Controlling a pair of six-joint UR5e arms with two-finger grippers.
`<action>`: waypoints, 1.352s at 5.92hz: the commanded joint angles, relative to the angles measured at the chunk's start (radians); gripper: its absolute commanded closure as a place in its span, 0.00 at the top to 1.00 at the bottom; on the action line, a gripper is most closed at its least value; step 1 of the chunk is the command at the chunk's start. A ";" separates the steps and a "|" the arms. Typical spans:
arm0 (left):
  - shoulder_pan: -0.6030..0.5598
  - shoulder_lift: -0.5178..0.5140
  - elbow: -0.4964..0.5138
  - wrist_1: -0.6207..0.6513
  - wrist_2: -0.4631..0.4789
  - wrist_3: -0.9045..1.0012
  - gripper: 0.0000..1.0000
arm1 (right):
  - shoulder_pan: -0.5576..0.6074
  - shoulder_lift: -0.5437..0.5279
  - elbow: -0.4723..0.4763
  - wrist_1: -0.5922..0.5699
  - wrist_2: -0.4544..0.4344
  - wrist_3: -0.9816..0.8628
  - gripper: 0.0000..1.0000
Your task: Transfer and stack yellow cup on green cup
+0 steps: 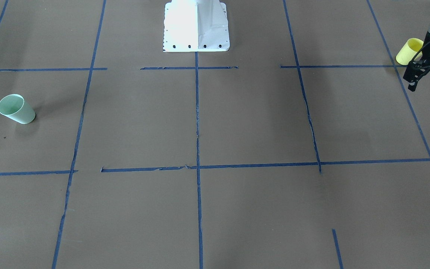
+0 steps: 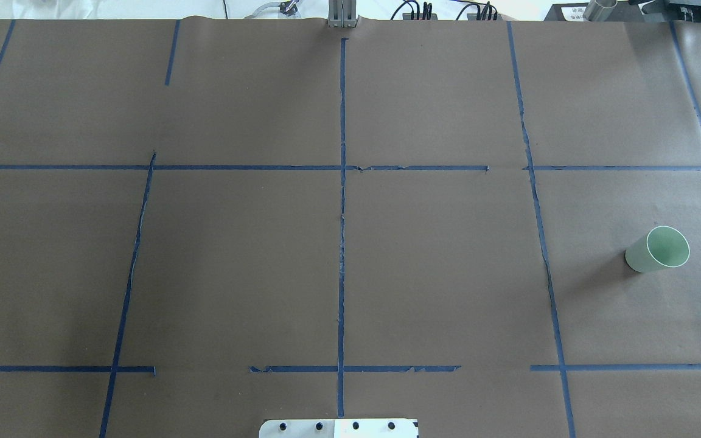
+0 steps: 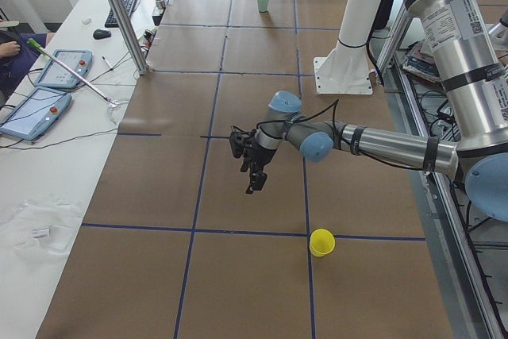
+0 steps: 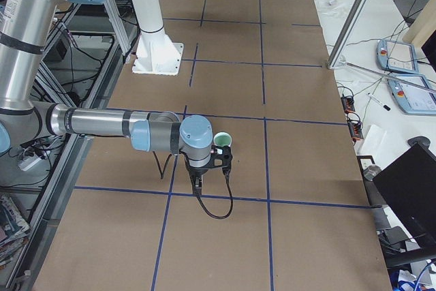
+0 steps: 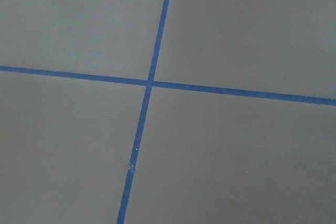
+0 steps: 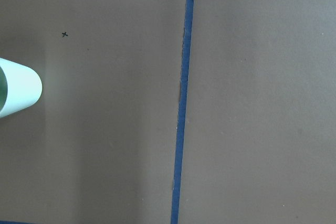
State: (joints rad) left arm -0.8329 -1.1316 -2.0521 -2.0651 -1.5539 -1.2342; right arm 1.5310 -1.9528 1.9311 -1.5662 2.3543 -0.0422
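Exterior front-facing: left gripper, jaws spread, yellow cup at its 10 o'clock; overhead exterior misses both. Right gripper jaws: can't tell.

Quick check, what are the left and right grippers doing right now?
Left gripper: open, holding nothing.
Right gripper: cannot be told; it shows only in the right side view.
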 commanded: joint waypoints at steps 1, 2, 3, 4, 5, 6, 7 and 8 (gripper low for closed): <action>0.163 0.074 0.003 0.013 0.192 -0.342 1.00 | 0.000 0.000 0.000 0.000 0.000 -0.001 1.00; 0.255 0.076 0.001 0.083 0.275 -0.548 1.00 | 0.000 0.000 0.000 0.000 0.000 -0.001 1.00; 0.332 0.075 0.001 0.200 0.358 -0.720 1.00 | 0.000 0.000 0.000 0.000 0.000 -0.001 1.00; 0.410 0.072 0.001 0.381 0.400 -0.933 1.00 | 0.000 0.000 0.002 0.000 0.000 -0.001 1.00; 0.479 0.049 0.000 0.571 0.400 -1.140 1.00 | 0.000 0.000 0.002 0.000 0.000 -0.001 1.00; 0.497 0.008 0.000 0.755 0.388 -1.285 1.00 | 0.000 0.000 0.002 0.000 0.000 -0.001 1.00; 0.498 -0.032 -0.002 0.895 0.329 -1.430 1.00 | 0.000 0.000 0.002 0.000 0.000 -0.001 1.00; 0.544 -0.074 0.000 0.996 0.251 -1.553 1.00 | 0.000 0.000 0.002 0.002 0.000 -0.001 1.00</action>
State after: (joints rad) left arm -0.3223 -1.1658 -2.0532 -1.1824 -1.2371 -2.6602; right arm 1.5309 -1.9528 1.9328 -1.5658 2.3546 -0.0429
